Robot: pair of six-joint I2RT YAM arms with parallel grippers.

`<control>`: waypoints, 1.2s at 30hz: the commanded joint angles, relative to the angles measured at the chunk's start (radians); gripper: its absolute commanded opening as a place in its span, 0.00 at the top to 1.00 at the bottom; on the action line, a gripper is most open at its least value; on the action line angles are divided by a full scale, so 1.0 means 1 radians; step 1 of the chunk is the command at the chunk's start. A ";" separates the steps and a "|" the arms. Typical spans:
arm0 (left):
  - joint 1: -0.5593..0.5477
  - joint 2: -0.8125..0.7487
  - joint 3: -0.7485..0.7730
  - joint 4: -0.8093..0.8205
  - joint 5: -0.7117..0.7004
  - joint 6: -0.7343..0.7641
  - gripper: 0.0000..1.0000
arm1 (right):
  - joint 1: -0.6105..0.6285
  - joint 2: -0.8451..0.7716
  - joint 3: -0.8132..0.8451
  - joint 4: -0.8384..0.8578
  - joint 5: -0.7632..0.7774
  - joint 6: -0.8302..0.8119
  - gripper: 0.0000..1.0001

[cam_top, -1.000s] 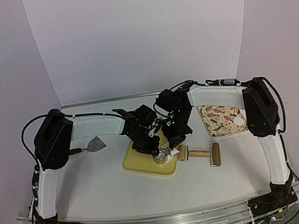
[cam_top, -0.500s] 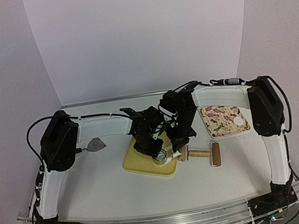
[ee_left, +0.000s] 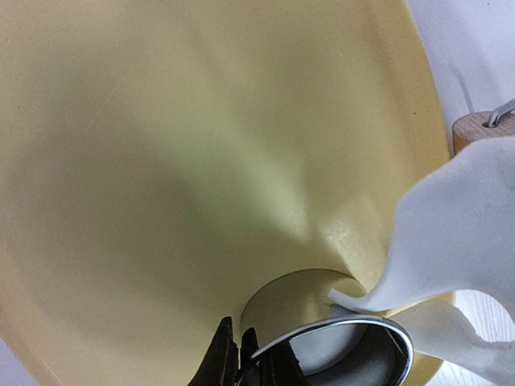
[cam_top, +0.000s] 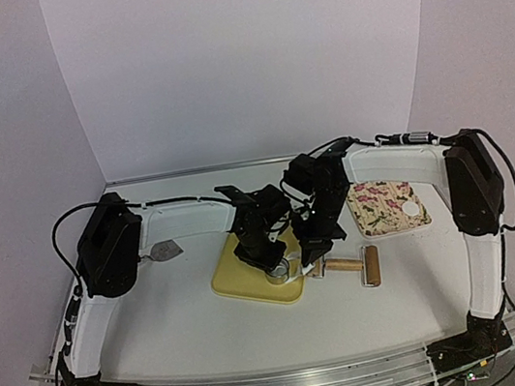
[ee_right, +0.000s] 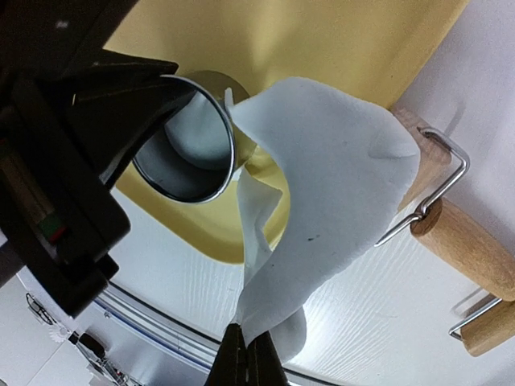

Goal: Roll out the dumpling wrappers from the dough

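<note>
On the yellow board (cam_top: 241, 276) stands the shiny ring cutter (cam_top: 277, 271), and my left gripper (cam_top: 269, 260) is shut on its rim. In the left wrist view the fingertips (ee_left: 225, 350) pinch the ring cutter's (ee_left: 354, 334) near edge. A pale patch shows inside the ring. My right gripper (ee_right: 248, 344) is shut on a corner of the white dough sheet (ee_right: 338, 177), which hangs lifted and folded beside the ring cutter (ee_right: 189, 153). One dumpling wrapper (cam_top: 410, 211), a small white disc, lies on the floral tray (cam_top: 376, 199).
A wooden rolling pin (cam_top: 352, 265) lies just right of the board, close under the lifted dough. A grey scraper (cam_top: 164, 251) lies at the left near the left arm. Both arms crowd over the board's right corner.
The left arm has shifted right and its jaws have closed on the ring cutter's rim. The right arm has also drifted right, still holding the dough sheet.
</note>
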 commanded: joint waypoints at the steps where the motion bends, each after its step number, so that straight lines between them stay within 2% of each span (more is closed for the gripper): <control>1: -0.006 0.030 0.033 -0.033 -0.031 0.004 0.93 | 0.006 -0.092 -0.011 -0.028 -0.056 0.025 1.00; 7: -0.007 0.036 0.036 -0.034 -0.037 -0.002 0.93 | 0.006 -0.130 -0.005 -0.034 -0.078 0.056 1.00; 10: -0.007 0.028 0.033 -0.032 -0.042 -0.014 0.91 | 0.006 -0.160 0.008 -0.053 -0.019 0.064 1.00; 14: -0.007 -0.037 -0.015 0.042 -0.011 -0.028 0.74 | 0.002 -0.178 0.091 -0.097 0.151 0.068 1.00; 18: -0.006 -0.082 -0.028 0.093 0.020 -0.054 0.62 | -0.054 -0.156 0.167 -0.119 0.219 0.060 1.00; 23: -0.005 -0.131 -0.039 0.114 0.025 -0.095 0.46 | -0.122 -0.068 0.314 -0.119 0.179 -0.020 1.00; 30: 0.016 -0.299 -0.164 0.181 -0.015 -0.179 0.30 | -0.157 0.181 0.597 -0.124 0.083 -0.108 1.00; 34: 0.049 -0.390 -0.262 0.215 0.026 -0.234 0.26 | -0.158 0.304 0.689 -0.125 0.072 -0.124 1.00; 36: 0.073 -0.420 -0.307 0.228 0.071 -0.255 0.26 | -0.158 0.346 0.714 -0.125 0.060 -0.135 0.95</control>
